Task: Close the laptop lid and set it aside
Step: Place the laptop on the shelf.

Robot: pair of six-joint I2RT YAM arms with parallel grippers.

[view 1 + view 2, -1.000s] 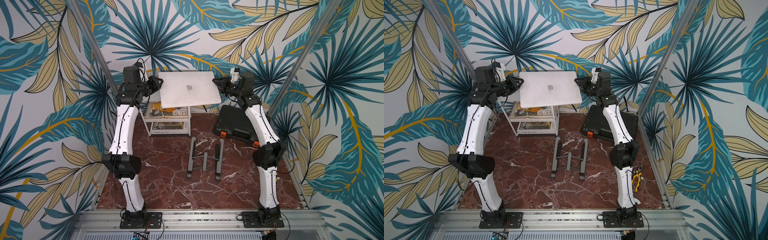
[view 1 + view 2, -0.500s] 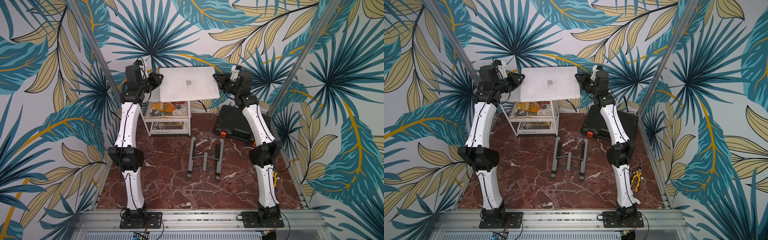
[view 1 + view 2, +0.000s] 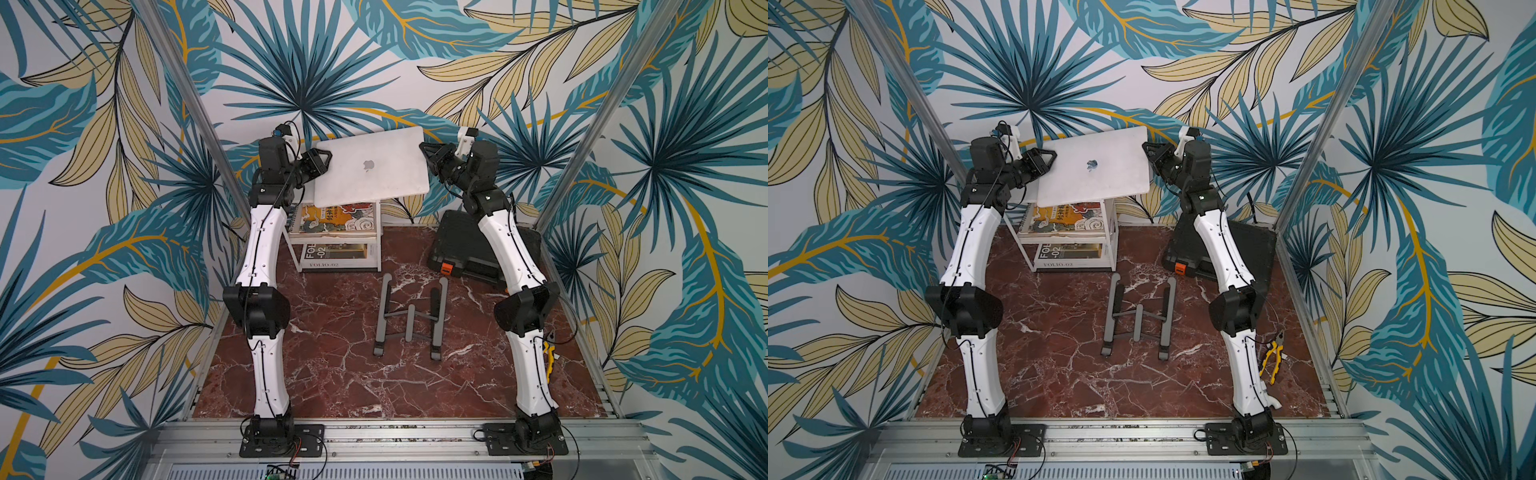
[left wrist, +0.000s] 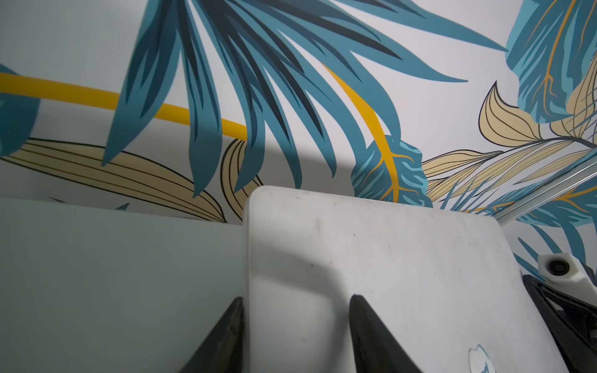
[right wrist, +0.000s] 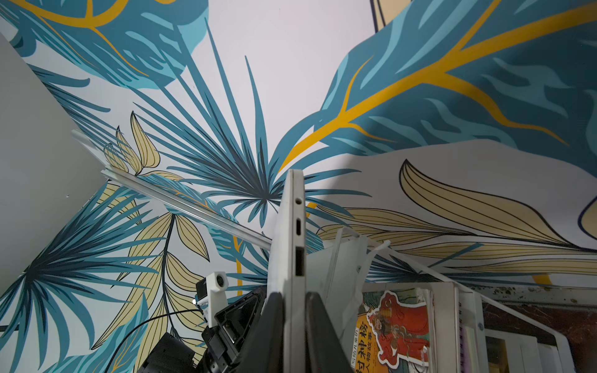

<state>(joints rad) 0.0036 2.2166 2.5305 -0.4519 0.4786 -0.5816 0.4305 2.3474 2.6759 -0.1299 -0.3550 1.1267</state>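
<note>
We have the slim silver-grey laptop [image 3: 374, 183] at the far side, left of centre, above the white two-tier shelf rack [image 3: 332, 240]. Its thin silver lid [image 3: 1100, 178] with the dark apple logo is shut flat on the base and faces up. The laptop lies tilted. Its left edge is low, on or just over the rack's flat white top [image 4: 113, 274]; we cannot tell which. Its right edge is raised and reaches out past the rack. The right gripper [image 5: 292, 298] pinches that right edge, one black finger on each face, near the ports. The left gripper [image 4: 295, 300] has its fingers [image 4: 226, 329] spread at the left edge and holds nothing. We judge the step in hand to be laying the laptop on the rack. To do it well, we should lower the right edge slowly and keep the pinch until the base lies flat. We should nudge the laptop left so little overhangs and keep the left fingers out from under it. Only then should we part the right fingers and draw them away rightward without dragging the shell.
</note>
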